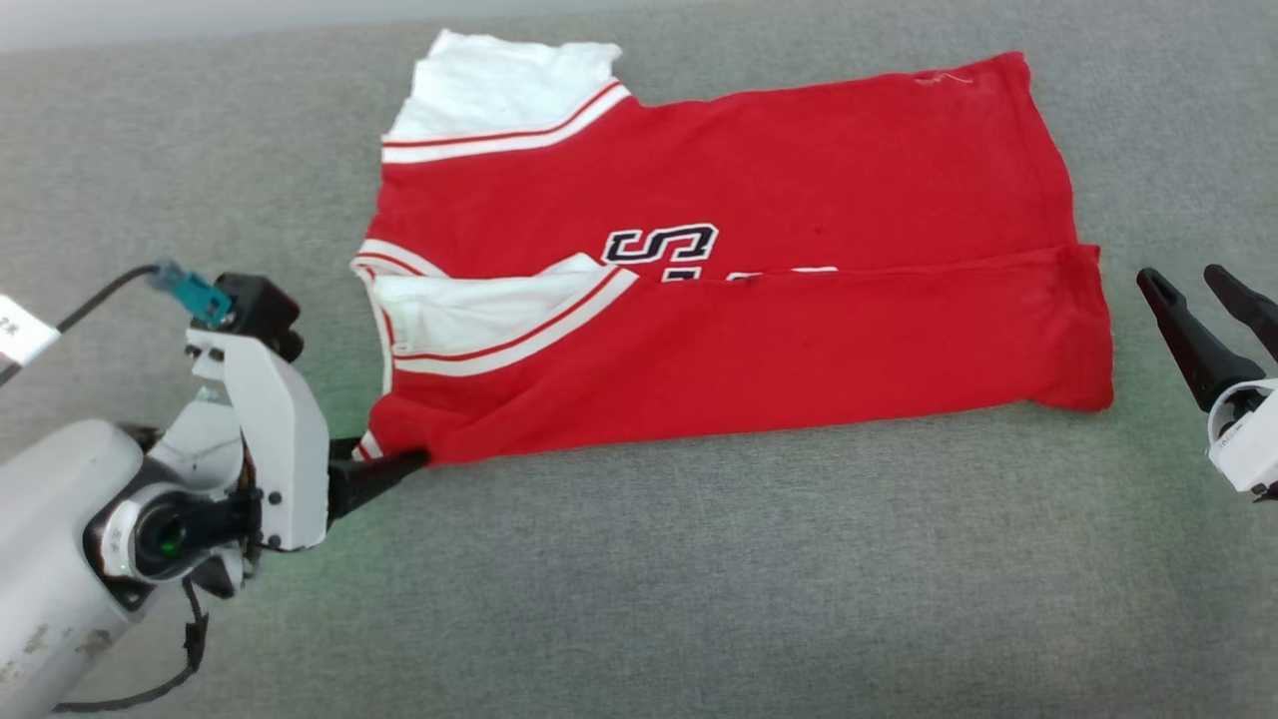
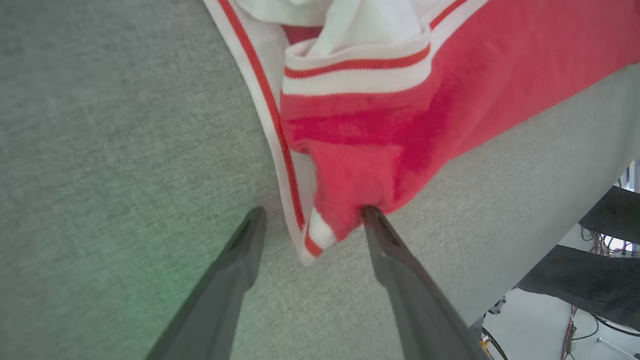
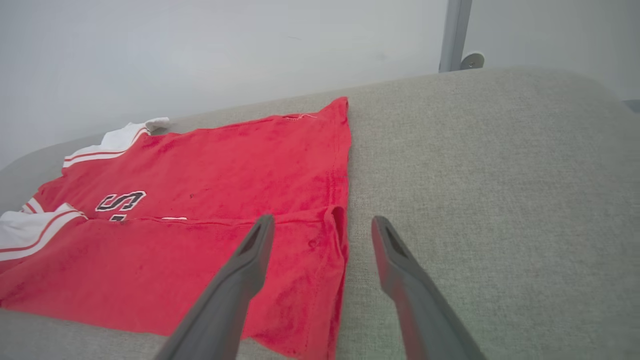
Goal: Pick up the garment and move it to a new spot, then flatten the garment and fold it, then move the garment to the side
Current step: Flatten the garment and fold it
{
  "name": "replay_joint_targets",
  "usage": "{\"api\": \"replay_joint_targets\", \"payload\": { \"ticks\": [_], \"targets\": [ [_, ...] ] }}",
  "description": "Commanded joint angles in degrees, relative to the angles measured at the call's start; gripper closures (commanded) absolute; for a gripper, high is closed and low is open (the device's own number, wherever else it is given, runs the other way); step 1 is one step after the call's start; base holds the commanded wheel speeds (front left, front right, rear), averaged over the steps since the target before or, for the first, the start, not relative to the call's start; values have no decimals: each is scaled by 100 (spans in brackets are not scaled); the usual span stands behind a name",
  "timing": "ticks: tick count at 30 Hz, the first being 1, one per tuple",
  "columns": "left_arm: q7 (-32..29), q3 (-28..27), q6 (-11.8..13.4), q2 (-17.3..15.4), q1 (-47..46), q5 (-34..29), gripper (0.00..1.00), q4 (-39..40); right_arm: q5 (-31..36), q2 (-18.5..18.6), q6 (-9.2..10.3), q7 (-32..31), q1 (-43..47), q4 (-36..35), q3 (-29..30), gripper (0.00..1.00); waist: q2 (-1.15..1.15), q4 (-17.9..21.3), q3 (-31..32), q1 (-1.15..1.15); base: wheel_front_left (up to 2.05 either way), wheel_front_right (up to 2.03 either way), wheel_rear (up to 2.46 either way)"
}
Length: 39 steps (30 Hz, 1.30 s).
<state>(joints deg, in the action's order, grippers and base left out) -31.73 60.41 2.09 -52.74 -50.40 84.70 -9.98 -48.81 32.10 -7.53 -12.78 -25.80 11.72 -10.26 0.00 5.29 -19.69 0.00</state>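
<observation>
The garment [image 1: 739, 330], a red jersey with white sleeves, lies flat on the grey cloth surface, its near long side folded over so only the black letter "S" [image 1: 661, 245] and a sliver of the lettering show. My left gripper [image 1: 404, 462] sits at its near-left corner. In the left wrist view this left gripper [image 2: 314, 215] is open, the striped corner of the garment [image 2: 350, 150] lies between the fingers, and the right fingertip [image 2: 372, 217] touches the red fabric. My right gripper [image 1: 1180, 275] is open beside the hem; the right gripper [image 3: 322, 220] hovers over the bare grey surface.
The grey padded surface [image 1: 699, 599] stretches wide in front of the garment. Its edge [image 2: 525, 280] shows in the left wrist view, with dark shapes and cables [image 2: 595, 240] beyond. A white wall and a metal post [image 3: 452, 35] stand behind the far edge.
</observation>
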Motion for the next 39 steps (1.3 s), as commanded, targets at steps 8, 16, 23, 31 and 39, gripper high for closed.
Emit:
{"api": "replay_joint_targets", "payload": {
  "ticks": [8,16,23,31,39],
  "targets": [
    [82,-18,-155,317,279,303,67,-622,130,4,9,-183,-18,-103,34,0,0,199,-169,0,0,0,0],
    [38,-14,-400,558,245,368,100,-873,102,238,9,-979,-188,-196,-265,0,0,115,-189,0,0,0,0],
    [123,-18,-556,731,164,279,100,-961,-14,480,10,-2495,-565,52,-711,0,0,-68,-244,0,0,0,0],
    [364,-78,-731,931,169,248,100,-1054,540,196,8,-3494,-926,662,-764,47,0,-302,-383,0,0,0,0],
    [634,-154,-858,845,353,267,100,-1065,490,291,9,-3629,-587,397,-595,100,0,-375,-197,0,0,0,0]
  ]
}}
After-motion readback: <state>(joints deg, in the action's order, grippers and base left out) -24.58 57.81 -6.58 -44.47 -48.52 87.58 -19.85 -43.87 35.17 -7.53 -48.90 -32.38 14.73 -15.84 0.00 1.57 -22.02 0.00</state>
